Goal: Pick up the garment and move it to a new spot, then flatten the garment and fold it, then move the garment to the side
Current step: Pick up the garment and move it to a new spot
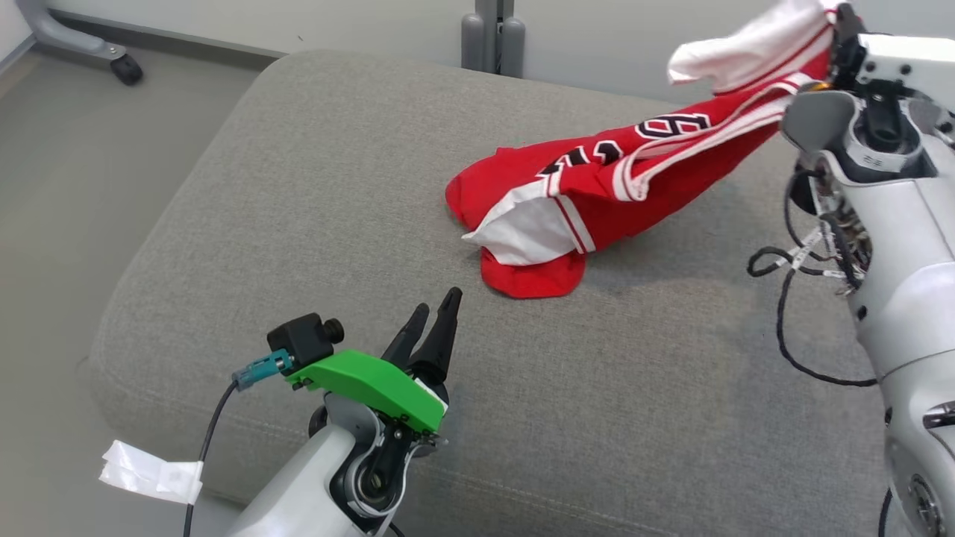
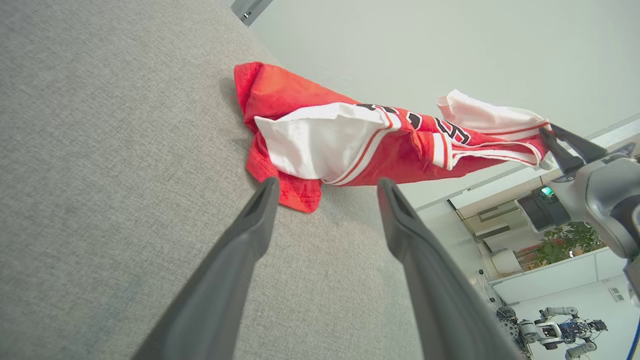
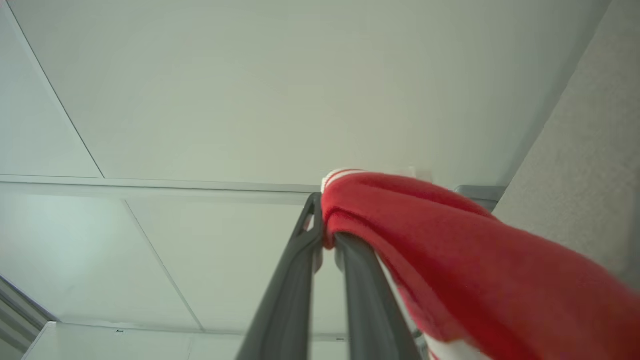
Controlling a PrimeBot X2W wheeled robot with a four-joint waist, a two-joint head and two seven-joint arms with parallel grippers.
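Right tool (image 3: pixel 325 220): fingers nearly closed, pinched on one end of the red jersey (image 1: pixel 597 186) close to the tips. The cloth bunches over the tips and drapes down one side of the fingers.

Left tool (image 1: pixel 438 304): fingers spread well apart, nothing between them, held low over the grey upholstered cushion (image 1: pixel 298 186).

Jersey relative to tools:
- The gripped end is raised off the cushion at the right tool.
- From there the cloth slopes down and away towards the left tool's side.
- The lower end rests on the cushion, ahead of the left tool's tips and off to their right, clear of them.
- In the left wrist view the lower hem lies just beyond the fingertips, not touching.

Jersey appearance:
- Red mesh fabric, white side panels, red-and-white striped trim along the edges.
- Black characters outlined in white, partly hidden in folds, not readable.
- Stretched into a long twisted bundle, not flat.
- A white flap sticks up past the right tool. A second white panel faces outward at the lower end, with a red hem lobe beneath it on the cushion.
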